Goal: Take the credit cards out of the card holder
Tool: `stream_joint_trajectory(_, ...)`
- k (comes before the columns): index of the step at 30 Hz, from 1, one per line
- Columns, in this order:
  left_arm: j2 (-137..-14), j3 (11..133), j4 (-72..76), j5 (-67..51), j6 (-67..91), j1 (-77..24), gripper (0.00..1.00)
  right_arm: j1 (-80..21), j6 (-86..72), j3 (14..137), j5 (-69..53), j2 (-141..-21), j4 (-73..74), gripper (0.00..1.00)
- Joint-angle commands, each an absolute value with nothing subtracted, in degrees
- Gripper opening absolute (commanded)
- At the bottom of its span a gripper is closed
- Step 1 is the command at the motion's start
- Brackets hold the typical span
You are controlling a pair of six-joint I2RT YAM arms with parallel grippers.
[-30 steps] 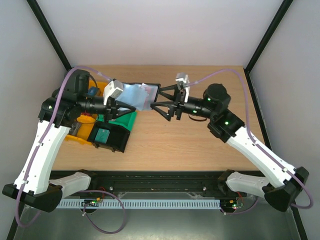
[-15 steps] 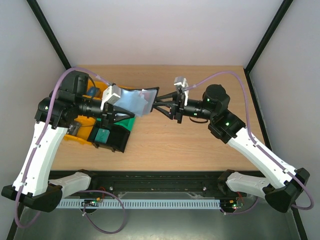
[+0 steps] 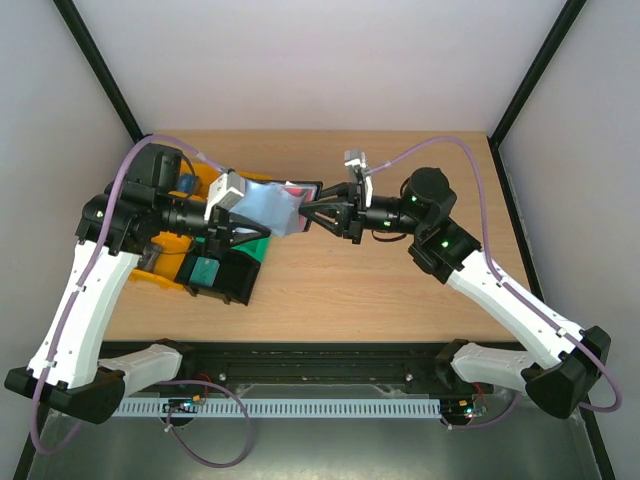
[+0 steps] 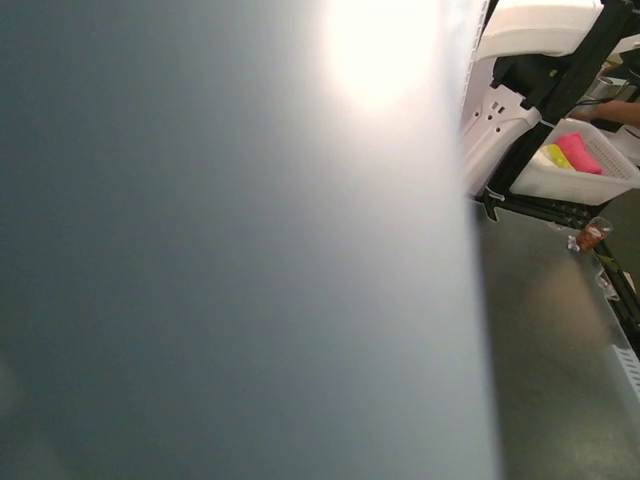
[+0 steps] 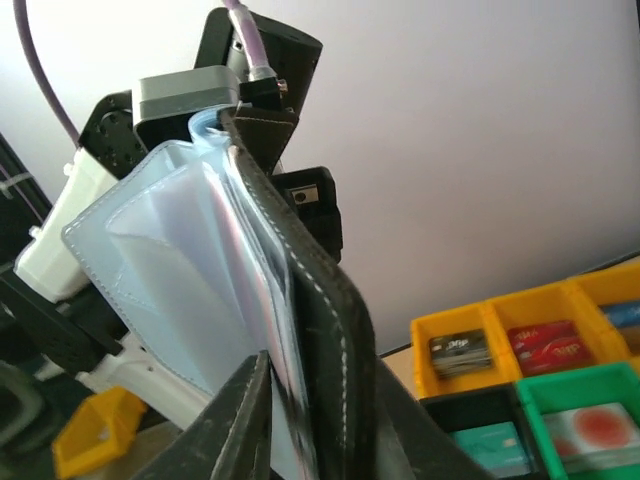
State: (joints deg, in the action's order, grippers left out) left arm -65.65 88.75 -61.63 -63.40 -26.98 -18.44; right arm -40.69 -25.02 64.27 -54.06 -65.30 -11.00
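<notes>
Card holder (image 3: 268, 206) midair, opposite edges pinched in left end effector (image 3: 238, 213) and right end effector (image 3: 304, 214).

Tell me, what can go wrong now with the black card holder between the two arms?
The right end effector pinches the small black bifold card holder by cover and clear pockets together, not one card; pulling may tug it from the left end effector.
The holder hangs in the air, so the thin red card, once freed, may drop.
</notes>
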Motion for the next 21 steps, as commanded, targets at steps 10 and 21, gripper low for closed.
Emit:
stream_joint_trajectory(10, -64.3, 83.8, -50.4, -54.2, -17.1, -18.2, 0.64, -45.1, -29.1, 64.4, -48.7, -65.4, -15.9, 0.02)
stream_joint_trajectory(21, -66.0, 86.8, -49.3, -47.0, -16.4, -19.1, 0.99, -50.1, -25.6, 69.3, -31.9, -69.0, -1.8, 0.02)
